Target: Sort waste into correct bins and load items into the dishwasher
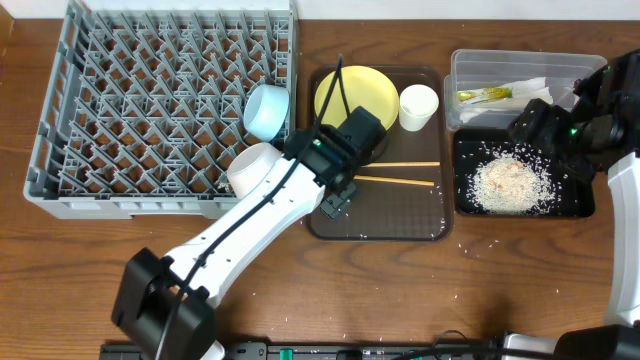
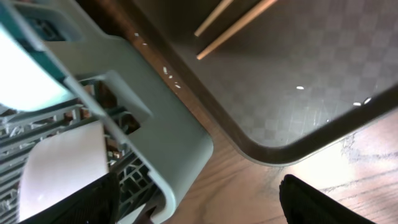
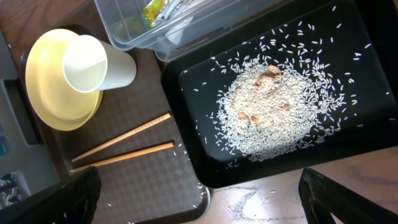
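The left tool [image 2: 196, 190] stands wide open with nothing between its fingers [image 2: 81, 202]; it hangs low over the spot where a corner of the grey dish rack [image 1: 150, 100] comes near a corner of the brown tray [image 1: 390, 215]. The white bowl [image 1: 252, 168] lies tilted in that corner of the rack; the light blue bowl [image 1: 268, 110] stands on edge along the rack's right side. On the brown tray, the 2 chopsticks [image 1: 400, 172] lie almost side by side; the yellow plate [image 1: 357, 95] sits at the far end, the white cup [image 1: 418, 106] just beside it.

The right tool [image 3: 199, 186] is open as wide as it goes and empty, above the black tray [image 3: 373, 124]; the rice scraps [image 3: 267, 112] lie piled in that tray. The clear tub [image 1: 520, 58] stands right behind it and holds the snack wrapper [image 1: 485, 96] and the napkins [image 1: 525, 88]. Stray grains dot the table [image 1: 500, 290].
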